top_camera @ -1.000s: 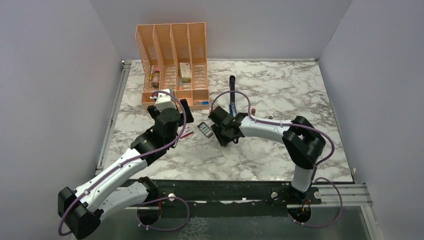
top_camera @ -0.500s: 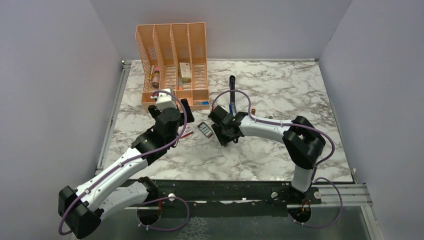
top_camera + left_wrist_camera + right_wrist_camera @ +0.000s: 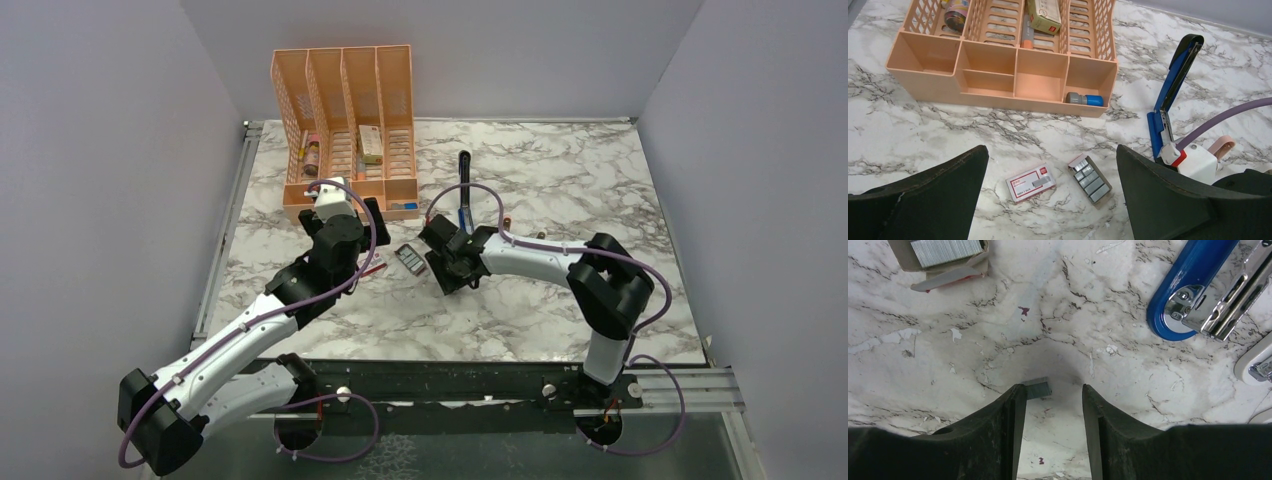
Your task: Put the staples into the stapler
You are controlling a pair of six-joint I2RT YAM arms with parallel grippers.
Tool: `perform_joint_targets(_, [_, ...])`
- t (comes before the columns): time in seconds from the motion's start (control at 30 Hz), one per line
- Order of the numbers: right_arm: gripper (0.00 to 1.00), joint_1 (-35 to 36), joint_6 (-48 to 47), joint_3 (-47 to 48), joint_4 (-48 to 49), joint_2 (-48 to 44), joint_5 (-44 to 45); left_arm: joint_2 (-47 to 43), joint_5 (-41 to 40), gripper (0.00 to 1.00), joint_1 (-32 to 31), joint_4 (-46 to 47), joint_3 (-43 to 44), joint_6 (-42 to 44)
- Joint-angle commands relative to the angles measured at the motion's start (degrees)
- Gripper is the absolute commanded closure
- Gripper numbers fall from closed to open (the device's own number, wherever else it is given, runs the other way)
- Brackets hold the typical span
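Mid-frame in the right wrist view, a short grey metal staple strip (image 3: 1038, 388) lies flat on marble (image 3: 923, 365) beside the half-open, empty right gripper (image 3: 1053, 388); the glossy blue stapler (image 3: 1193, 285) sits upper right. Left gripper (image 3: 1051, 150) gapes empty.

Left fingers (image 3: 923, 200) wide, right fingers (image 3: 988, 440) parted

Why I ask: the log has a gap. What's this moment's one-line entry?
left fingers open, holding nothing | right fingers open, holding nothing | staple strip lying loose by one right tip | stapler hinged open
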Motion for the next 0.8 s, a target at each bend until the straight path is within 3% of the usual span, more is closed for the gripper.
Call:
perform_joint_targets(0.0, [0.51, 0.4, 0.3, -2.0, -2.2, -2.3, -0.7, -0.2, 0.8, 0.01, 0.1, 1.1, 0.4, 0.4])
perform_joint_targets(0.27, [0.53, 0.4, 1.4, 0.0, -0.4, -3.9, 0.6, -0.4, 0.7, 0.01, 0.1, 0.9, 0.5, 0.5])
perform_joint_targets(0.77, [0.5, 0.4, 2.9, 4.8, 1.6, 4.1, 3.7, -0.3, 0.6, 0.01, 0.2, 1.0, 0.3, 0.5])
